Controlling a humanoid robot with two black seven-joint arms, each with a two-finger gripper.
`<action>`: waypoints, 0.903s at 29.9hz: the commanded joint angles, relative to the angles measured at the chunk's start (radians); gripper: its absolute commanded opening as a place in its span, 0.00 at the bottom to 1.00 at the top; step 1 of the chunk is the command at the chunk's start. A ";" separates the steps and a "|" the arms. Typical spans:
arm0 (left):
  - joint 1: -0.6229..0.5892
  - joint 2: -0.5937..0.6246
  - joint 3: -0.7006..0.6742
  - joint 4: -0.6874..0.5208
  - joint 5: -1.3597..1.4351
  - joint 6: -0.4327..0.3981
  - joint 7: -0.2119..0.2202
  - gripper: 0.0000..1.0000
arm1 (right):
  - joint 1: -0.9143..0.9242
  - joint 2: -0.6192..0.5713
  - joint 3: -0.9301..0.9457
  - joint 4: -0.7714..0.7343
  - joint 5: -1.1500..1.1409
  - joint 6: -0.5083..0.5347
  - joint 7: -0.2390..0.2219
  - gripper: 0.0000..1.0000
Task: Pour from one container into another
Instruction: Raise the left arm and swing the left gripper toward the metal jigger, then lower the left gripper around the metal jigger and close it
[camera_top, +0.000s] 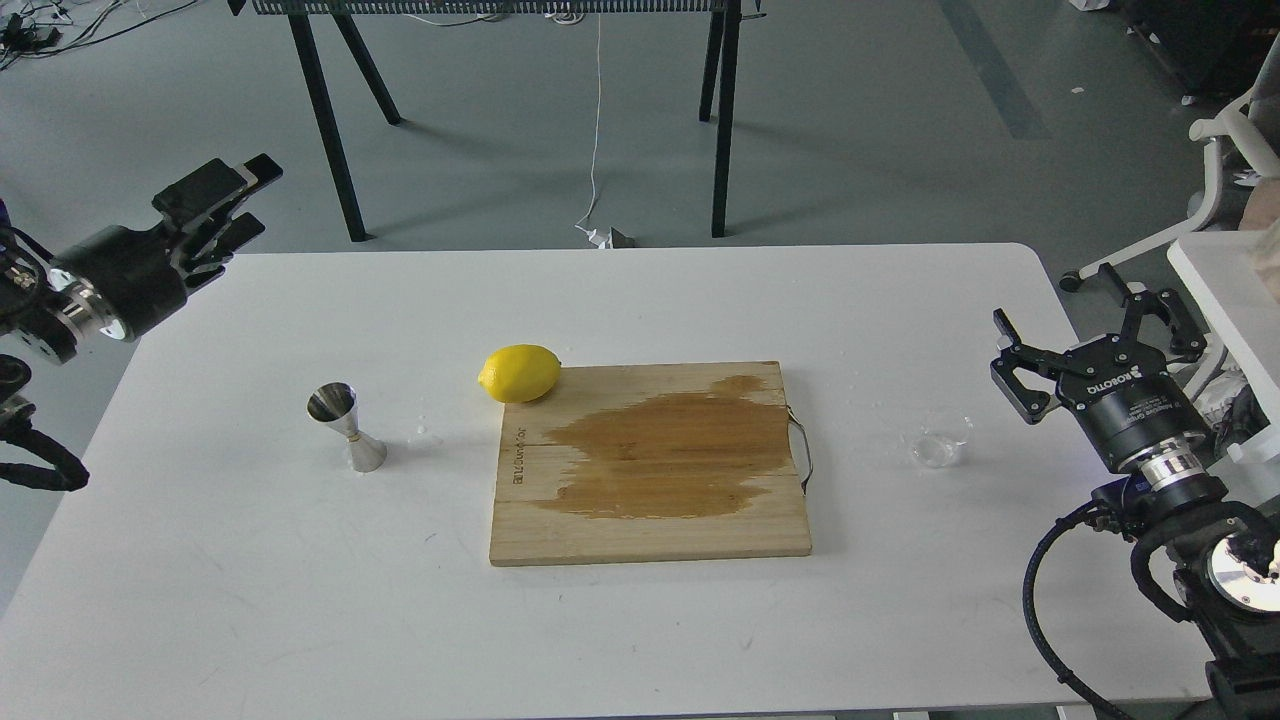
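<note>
The small transparent cup (941, 440) stands upright on the white table (640, 300), right of the cutting board. My right gripper (1065, 305) hovers open just right of the cup, apart from it, with nothing between its fingers. The shiny steel jigger (346, 427) stands upright on the left side of the table. My left gripper (250, 200) is raised over the table's far left corner, well behind the jigger; its fingers look apart and hold nothing.
A wooden cutting board (650, 520) with a large wet stain lies in the middle of the table. A yellow lemon (520, 373) rests at its far left corner. A few water drops (425, 435) lie right of the jigger. Black table legs (330, 130) stand beyond.
</note>
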 joint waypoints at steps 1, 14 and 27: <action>0.018 -0.002 0.063 -0.013 0.016 0.192 0.000 0.99 | -0.008 -0.001 0.002 0.000 0.000 0.000 0.000 0.99; 0.039 0.012 0.301 -0.013 0.200 0.574 0.000 0.99 | -0.008 0.000 0.002 -0.009 0.000 0.000 0.000 0.99; 0.202 0.029 0.290 -0.016 0.436 0.574 0.000 0.99 | -0.022 0.002 0.002 -0.009 0.000 0.000 0.000 0.99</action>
